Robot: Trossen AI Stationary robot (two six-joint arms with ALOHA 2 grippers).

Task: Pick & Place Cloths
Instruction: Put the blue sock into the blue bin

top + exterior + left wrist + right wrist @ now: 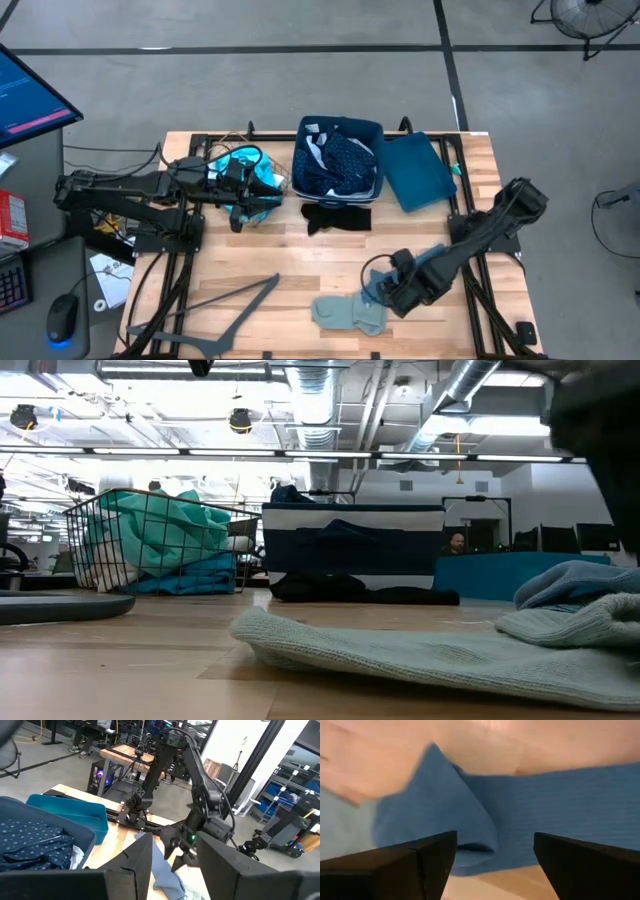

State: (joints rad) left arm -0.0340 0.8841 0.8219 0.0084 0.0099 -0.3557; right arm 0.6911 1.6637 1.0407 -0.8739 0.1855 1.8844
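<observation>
The right tool (398, 290) hangs with its fingers spread over a crumpled blue cloth (530, 815) near the front edge of the surface (270, 260), holding nothing. Just beside it lies a grey-green knitted cloth (345, 314). The left tool (262, 188), fingers apart, is at the wire basket (240, 160) with a turquoise cloth (165, 525) at the back left. A dotted navy cloth (345, 160) fills the bin (340, 125), a black cloth (335, 216) before it.

Turquoise cloth (250, 180) heaped in the wire basket (85, 550), dotted navy one (345, 160) in the bin (378, 128), black one (335, 215) before it, grey-green (345, 315) and blue (530, 815) crumpled on the bench (270, 260).
</observation>
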